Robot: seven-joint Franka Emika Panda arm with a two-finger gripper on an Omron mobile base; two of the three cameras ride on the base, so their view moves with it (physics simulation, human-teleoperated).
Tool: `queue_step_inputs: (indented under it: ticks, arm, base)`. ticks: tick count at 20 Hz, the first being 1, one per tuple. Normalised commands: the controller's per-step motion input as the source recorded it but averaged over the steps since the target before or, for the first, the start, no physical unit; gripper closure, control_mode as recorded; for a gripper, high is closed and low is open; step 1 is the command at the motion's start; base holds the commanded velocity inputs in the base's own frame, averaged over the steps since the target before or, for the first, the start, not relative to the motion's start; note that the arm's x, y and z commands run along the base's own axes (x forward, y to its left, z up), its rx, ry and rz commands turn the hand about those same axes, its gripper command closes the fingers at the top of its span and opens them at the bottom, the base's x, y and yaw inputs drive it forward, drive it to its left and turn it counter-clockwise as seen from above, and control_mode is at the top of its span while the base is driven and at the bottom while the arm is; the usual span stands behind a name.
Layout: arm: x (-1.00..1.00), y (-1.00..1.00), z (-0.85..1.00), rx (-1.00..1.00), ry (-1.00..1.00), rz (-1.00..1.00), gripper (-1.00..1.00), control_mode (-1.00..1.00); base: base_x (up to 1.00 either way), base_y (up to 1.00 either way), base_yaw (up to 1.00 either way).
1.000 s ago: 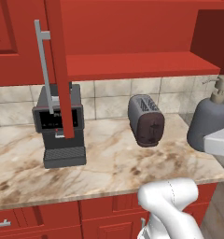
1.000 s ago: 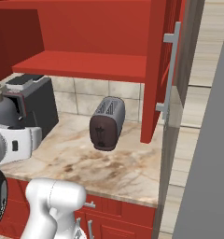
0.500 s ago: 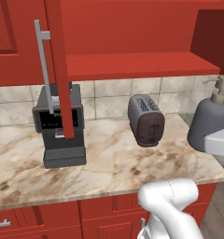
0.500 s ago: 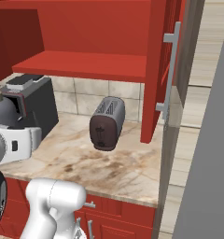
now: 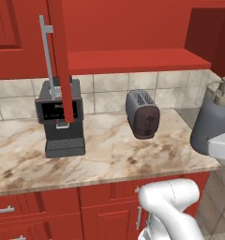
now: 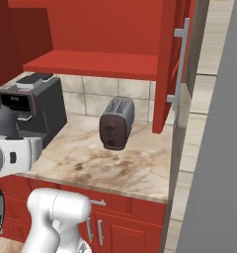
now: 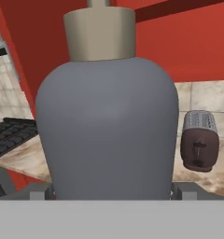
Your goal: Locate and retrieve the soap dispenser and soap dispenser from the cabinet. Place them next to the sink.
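Hand view: 1 dark grey soap dispenser (image 7: 107, 126) clamped in my gripper (image 7: 109, 191), fingertips mostly hidden behind it, held above the counter (image 5: 109, 154). 1 toaster (image 5: 142, 114). Cabinet (image 5: 133, 61) shelf bare; pump top cut off.

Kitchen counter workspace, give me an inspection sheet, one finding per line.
Surface: marble counter over red base cabinets, tiled backsplash behind.
Job's things: dark grey soap dispenser with tan pump, held up off the counter at the right edge of the left base view. Wall cabinet open, its door swung out, visible shelf bare. Second dispenser and sink: nothing seen.
Clutter: coffee machine and toaster standing on the counter, apart.
Gripper: gripper with a finger either side of the dispenser's base, shut on it.
Cables: nothing seen.
Surroundings: tiled wall at right, grey panel beside the counter end.
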Motion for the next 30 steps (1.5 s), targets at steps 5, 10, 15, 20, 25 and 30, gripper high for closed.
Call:
queue_step_inputs:
  ticks: [5,10,15,20,25,30]
  arm:
    - [0.0,0.0,0.0,0.0,0.0,0.0,1.0,1.0]
    - [0.0,0.0,0.0,0.0,0.0,0.0,1.0,1.0]
    - [0.0,0.0,0.0,0.0,0.0,0.0,1.0,1.0]
    - [0.0,0.0,0.0,0.0,0.0,0.0,1.0,1.0]
    - [0.0,0.0,0.0,0.0,0.0,0.0,1.0,1.0]
    - [0.0,0.0,0.0,0.0,0.0,0.0,1.0,1.0]
  base:
    - [-0.54,0.0,-0.01]
    - [-0.49,0.03,0.01]
    - [-0.21,0.15,0.17]
    - [-0.12,0.12,0.26]
    - [0.0,0.24,0.45]
    - [0.0,0.06,0.5]
